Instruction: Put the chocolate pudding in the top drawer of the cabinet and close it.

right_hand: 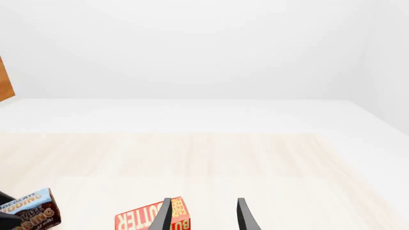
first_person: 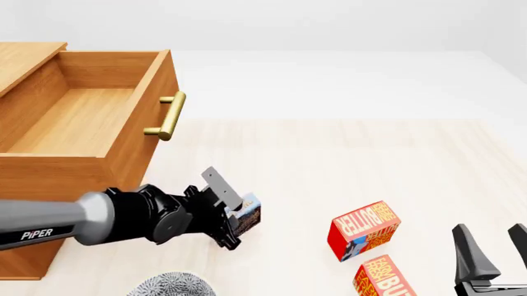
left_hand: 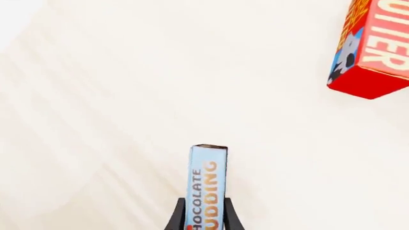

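The chocolate pudding is clamped in the left gripper, at five o'clock from the open top drawer, ready to lift in; the right gripper waits spread and empty.

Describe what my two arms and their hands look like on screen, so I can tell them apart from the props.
The left arm has a smooth grey tube link with black "PIPER" lettering, then bulky matte black wrist joints and a black hand with flat plate fingers. The right hand shows only two slim, tapered black fingers on a black base. No cables or sleeves are visible.
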Controlling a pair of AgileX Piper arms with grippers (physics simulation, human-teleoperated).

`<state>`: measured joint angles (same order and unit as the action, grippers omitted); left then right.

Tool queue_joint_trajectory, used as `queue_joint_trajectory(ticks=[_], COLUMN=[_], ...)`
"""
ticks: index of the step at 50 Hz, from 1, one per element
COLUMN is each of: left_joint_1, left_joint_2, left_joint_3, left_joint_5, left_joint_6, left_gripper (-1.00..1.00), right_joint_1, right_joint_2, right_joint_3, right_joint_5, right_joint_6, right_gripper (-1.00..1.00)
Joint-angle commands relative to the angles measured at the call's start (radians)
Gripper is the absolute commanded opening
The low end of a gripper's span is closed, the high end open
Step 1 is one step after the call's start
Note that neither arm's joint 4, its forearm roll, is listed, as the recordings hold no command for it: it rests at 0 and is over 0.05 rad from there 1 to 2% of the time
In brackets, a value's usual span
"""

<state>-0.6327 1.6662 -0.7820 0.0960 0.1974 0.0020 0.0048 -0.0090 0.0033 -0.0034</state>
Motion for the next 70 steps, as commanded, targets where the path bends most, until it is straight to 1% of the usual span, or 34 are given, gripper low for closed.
queue_joint_trajectory(ticks=[1, 2, 4, 6, 8, 11, 14, 15, 17, 23, 26, 27, 28, 29, 32, 34, 36, 38, 47, 49, 51, 56, 57, 58, 61, 65, 67, 68, 70], left_joint_1=[-0.011, -0.018, 0.005, -0.032, -0.027, -0.060, -0.081, -0.097, -0.088, -0.096, -0.090, -0.069, -0.069, -0.091, -0.098, -0.129, -0.124, -0.146, -0.169, -0.187, -0.186, -0.204, -0.200, -0.186, -0.210, -0.215, -0.239, -0.231, -0.237], left_joint_2=[-0.035, -0.047, -0.065, -0.084, -0.098, -0.123, -0.125, -0.125, -0.126, -0.129, -0.135, -0.136, -0.136, -0.134, -0.138, -0.146, -0.154, -0.157, -0.187, -0.192, -0.204, -0.225, -0.235, -0.251, -0.283, -0.302, -0.312, -0.322, -0.330], left_joint_3=[0.027, 0.023, 0.027, 0.026, 0.027, 0.025, 0.029, 0.021, 0.021, 0.018, 0.024, 0.034, 0.035, 0.031, 0.030, 0.020, 0.025, 0.018, 0.015, 0.010, 0.009, 0.000, 0.000, 0.008, -0.004, -0.005, -0.016, -0.014, -0.023], left_joint_5=[0.025, 0.037, 0.036, 0.050, 0.055, 0.071, 0.066, 0.074, 0.073, 0.079, 0.078, 0.068, 0.068, 0.067, 0.069, 0.081, 0.079, 0.089, 0.109, 0.116, 0.121, 0.140, 0.147, 0.146, 0.172, 0.181, 0.196, 0.201, 0.213], left_joint_6=[0.018, 0.012, 0.032, 0.019, 0.021, 0.009, 0.020, -0.005, 0.003, -0.009, 0.003, 0.030, 0.030, 0.010, 0.007, -0.020, -0.003, -0.018, -0.024, -0.032, -0.025, -0.032, -0.025, 0.000, -0.011, 0.002, -0.006, 0.007, 0.001], left_gripper=[-1.00, -1.00, -1.00, -1.00, -1.00, -1.00, -1.00, -1.00, -1.00, -1.00, -1.00, -1.00, -1.00, -1.00, -1.00, -1.00, -1.00, -1.00, -1.00, -1.00, -1.00, -1.00, -1.00, -1.00, -1.00, -1.00, -1.00, -1.00, -1.00], right_joint_1=[0.000, 0.000, 0.000, 0.000, 0.000, 0.000, 0.000, 0.000, 0.000, 0.000, 0.000, 0.000, 0.000, 0.000, 0.000, 0.000, 0.000, 0.000, 0.000, 0.000, 0.000, 0.000, 0.000, 0.000, 0.000, 0.000, 0.000, 0.000, 0.000], right_joint_2=[0.000, 0.000, 0.000, 0.001, 0.001, 0.001, 0.001, 0.002, 0.002, 0.001, 0.001, 0.001, 0.001, 0.001, 0.001, 0.001, 0.001, 0.001, 0.000, 0.000, 0.000, 0.000, 0.000, 0.000, 0.000, 0.000, 0.000, 0.000, 0.000], right_joint_3=[0.001, 0.001, 0.002, 0.002, 0.002, 0.003, 0.003, 0.003, 0.003, 0.003, 0.003, 0.003, 0.003, 0.003, 0.003, 0.003, 0.003, 0.003, 0.002, 0.001, 0.001, 0.001, 0.001, 0.001, 0.001, 0.001, 0.001, 0.001, 0.001], right_joint_5=[-0.001, -0.001, -0.002, -0.003, -0.003, -0.004, -0.005, -0.005, -0.005, -0.004, -0.004, -0.004, -0.004, -0.004, -0.003, -0.003, -0.003, -0.003, -0.002, -0.001, -0.001, -0.001, -0.001, -0.001, -0.002, -0.002, -0.002, -0.002, -0.002], right_joint_6=[0.000, 0.000, 0.000, 0.000, 0.000, 0.000, 0.000, 0.000, 0.000, 0.000, 0.000, 0.000, 0.000, 0.000, 0.000, 0.000, 0.000, 0.000, 0.000, 0.000, 0.000, 0.000, 0.000, 0.000, 0.000, 0.000, -0.001, 0.000, -0.001], right_gripper=[1.00, 1.00, 1.00, 1.00, 1.00, 1.00, 1.00, 1.00, 1.00, 1.00, 1.00, 1.00, 1.00, 1.00, 1.00, 1.00, 1.00, 1.00, 1.00, 1.00, 1.00, 1.00, 1.00, 1.00, 1.00, 1.00, 1.00, 1.00, 1.00])
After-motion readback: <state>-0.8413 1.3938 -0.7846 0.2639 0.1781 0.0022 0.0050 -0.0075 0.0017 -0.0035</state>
